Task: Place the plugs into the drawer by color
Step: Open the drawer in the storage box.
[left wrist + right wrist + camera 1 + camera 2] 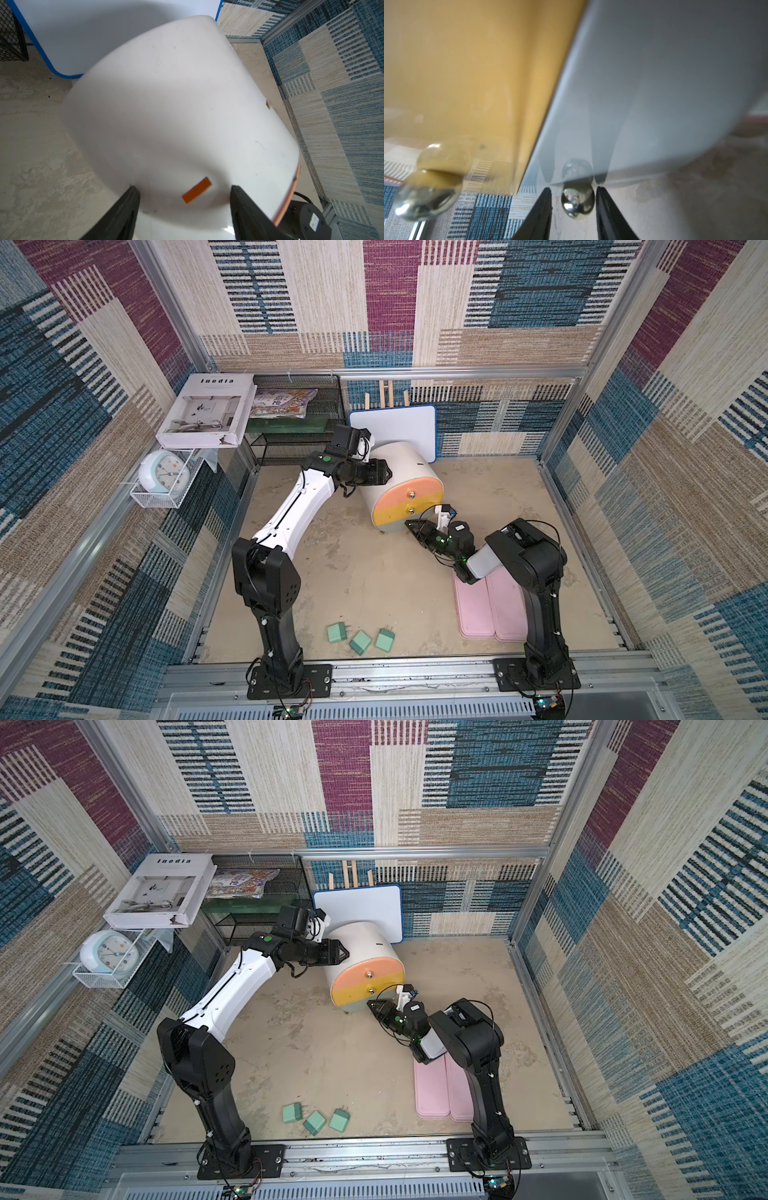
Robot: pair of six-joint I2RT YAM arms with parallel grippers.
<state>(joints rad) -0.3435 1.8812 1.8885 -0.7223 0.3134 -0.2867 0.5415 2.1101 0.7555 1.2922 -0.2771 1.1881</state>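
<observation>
The left gripper (pixel 182 187) is leaning on the white round body of the drawer (pixel 399 466), with its fingers spread wide and holding nothing. Three green plugs (pixel 360 642) are lying on the table (pixel 374 572) near the front edge, well apart from the drawer. No pink or blue plugs are showing, so I am guessing those are already inside. The right gripper (pixel 573 190) is sitting around the knob (pixel 577 202) of the bottom grey front, fingers just apart, not pinching yet. All three fronts are looking shut.
</observation>
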